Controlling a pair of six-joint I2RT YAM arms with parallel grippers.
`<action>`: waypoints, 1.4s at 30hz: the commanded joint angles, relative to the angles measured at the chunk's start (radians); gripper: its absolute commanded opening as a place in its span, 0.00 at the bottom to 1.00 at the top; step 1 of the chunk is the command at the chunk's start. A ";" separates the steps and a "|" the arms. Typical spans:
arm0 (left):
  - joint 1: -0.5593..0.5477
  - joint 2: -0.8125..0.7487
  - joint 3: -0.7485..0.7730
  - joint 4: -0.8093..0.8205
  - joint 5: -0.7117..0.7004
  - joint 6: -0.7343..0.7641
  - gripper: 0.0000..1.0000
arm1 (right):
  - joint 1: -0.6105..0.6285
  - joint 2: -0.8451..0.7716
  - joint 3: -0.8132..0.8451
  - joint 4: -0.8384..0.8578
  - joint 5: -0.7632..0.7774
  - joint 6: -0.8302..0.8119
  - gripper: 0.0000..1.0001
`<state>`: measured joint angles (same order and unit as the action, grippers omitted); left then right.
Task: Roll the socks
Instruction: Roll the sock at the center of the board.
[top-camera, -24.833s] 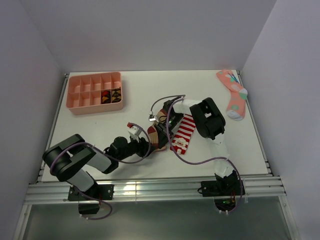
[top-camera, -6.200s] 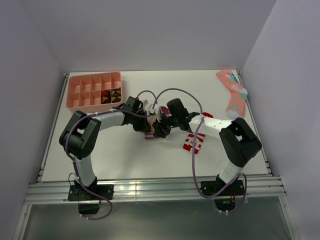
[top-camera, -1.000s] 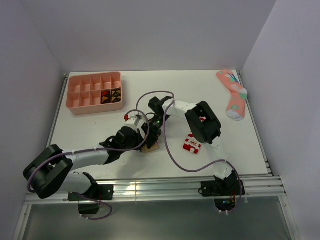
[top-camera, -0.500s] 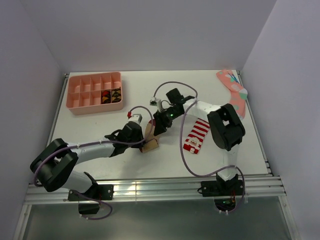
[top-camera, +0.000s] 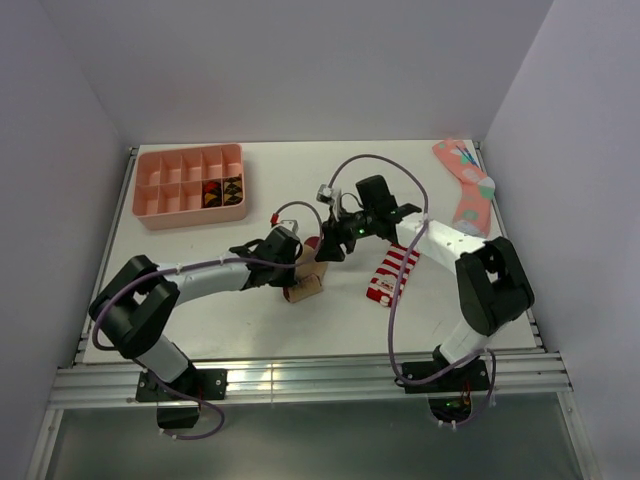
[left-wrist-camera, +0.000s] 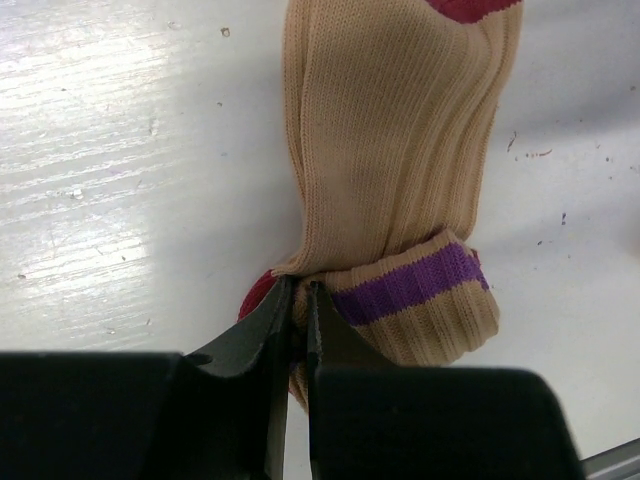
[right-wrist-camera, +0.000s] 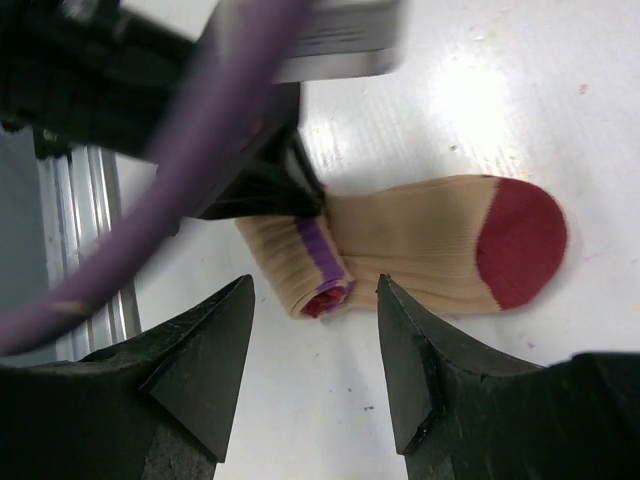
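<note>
The tan sock (top-camera: 308, 277) lies at the table's middle, its purple-striped cuff (left-wrist-camera: 420, 280) rolled up, its dark red toe (right-wrist-camera: 520, 243) flat. My left gripper (left-wrist-camera: 299, 300) is shut on the roll's edge, also seen in the top view (top-camera: 297, 262). My right gripper (right-wrist-camera: 315, 330) is open and empty, hovering above the roll (right-wrist-camera: 310, 262), near it in the top view (top-camera: 330, 248). The red-and-white striped sock (top-camera: 391, 274) lies flat to the right, under my right arm.
A pink compartment tray (top-camera: 190, 185) holding small dark items stands at the back left. A pink sock with teal and grey pattern (top-camera: 467, 187) lies at the back right by the wall. Purple cables loop over both arms.
My left gripper has closed on the rolled cuff of the tan sock. My right gripper has drawn back and up, off the sock.
</note>
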<state>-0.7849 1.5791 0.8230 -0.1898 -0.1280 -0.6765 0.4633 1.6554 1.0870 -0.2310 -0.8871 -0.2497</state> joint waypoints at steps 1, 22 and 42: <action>-0.004 0.047 0.063 -0.146 0.021 0.005 0.00 | 0.028 -0.083 -0.070 0.041 0.034 -0.108 0.59; 0.019 0.084 0.148 -0.218 0.093 0.040 0.00 | 0.345 -0.098 -0.211 0.163 0.358 -0.320 0.57; 0.027 0.068 0.123 -0.177 0.119 0.040 0.01 | 0.156 -0.373 -0.495 0.644 0.235 0.075 0.52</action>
<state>-0.7723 1.6531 0.9501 -0.3519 -0.0044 -0.6117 0.6472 1.3350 0.6205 0.2893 -0.6334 -0.2501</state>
